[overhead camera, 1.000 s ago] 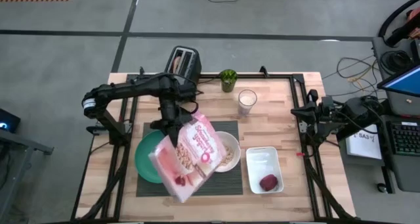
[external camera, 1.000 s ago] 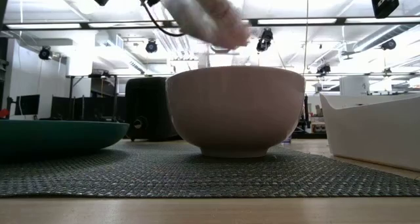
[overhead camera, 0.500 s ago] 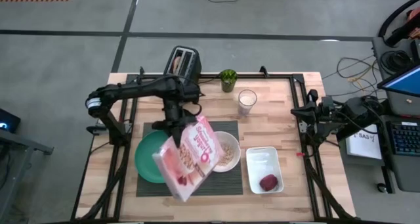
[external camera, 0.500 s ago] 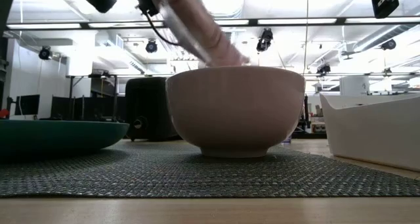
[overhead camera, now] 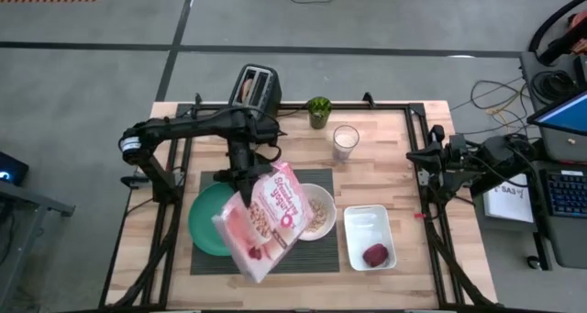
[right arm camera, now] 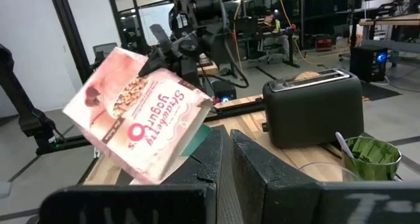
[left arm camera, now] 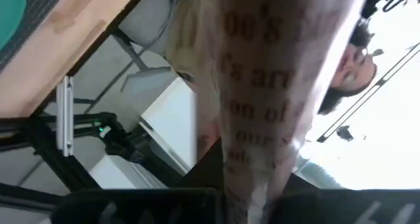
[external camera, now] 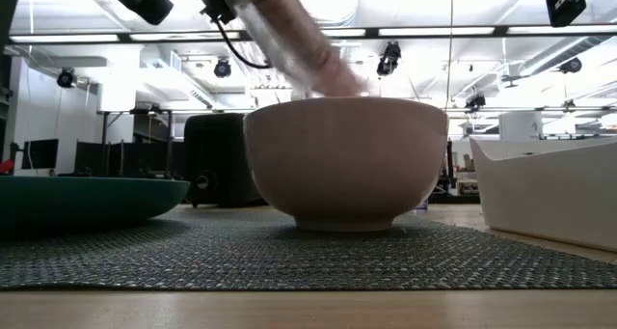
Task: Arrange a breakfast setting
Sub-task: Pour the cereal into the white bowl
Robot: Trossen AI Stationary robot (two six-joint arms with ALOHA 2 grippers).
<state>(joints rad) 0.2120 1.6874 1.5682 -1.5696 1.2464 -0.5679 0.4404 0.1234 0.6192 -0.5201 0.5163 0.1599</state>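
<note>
My left gripper [overhead camera: 244, 183] is shut on the pink cereal box [overhead camera: 266, 223], which is up in the air and tilted over the white bowl [overhead camera: 317, 212]. The bowl has cereal in it. It stands on the dark ribbed placemat [overhead camera: 303, 258] beside the round green plate [overhead camera: 206, 223]. The white rectangular dish [overhead camera: 369, 232] stands to the right of the placemat. The milk glass [overhead camera: 345, 140] and the black toaster [overhead camera: 257, 85] stand at the far side. My right gripper [right arm camera: 226, 159] is shut and empty, and waits by the table's right edge. My left gripper holds the cereal box by its far left end [overhead camera: 250, 194], coming from above. In the left wrist view the box's narrow side [left arm camera: 262, 145] runs out from between the fingers. The box is lifted clear and slants down, its lower end [external camera: 342, 76] just above the bowl's rim.
A green cup with a plant [overhead camera: 318, 111] stands at the far edge beside the toaster. A dark red item [overhead camera: 375, 254] lies in the white dish. Bare wood shows at the table's right side [overhead camera: 404, 180]. A laptop and cables lie beyond the right edge.
My left gripper has come down a little and has tipped the cereal box steeper. The box's lower end has come down closer to the bowl's rim.
</note>
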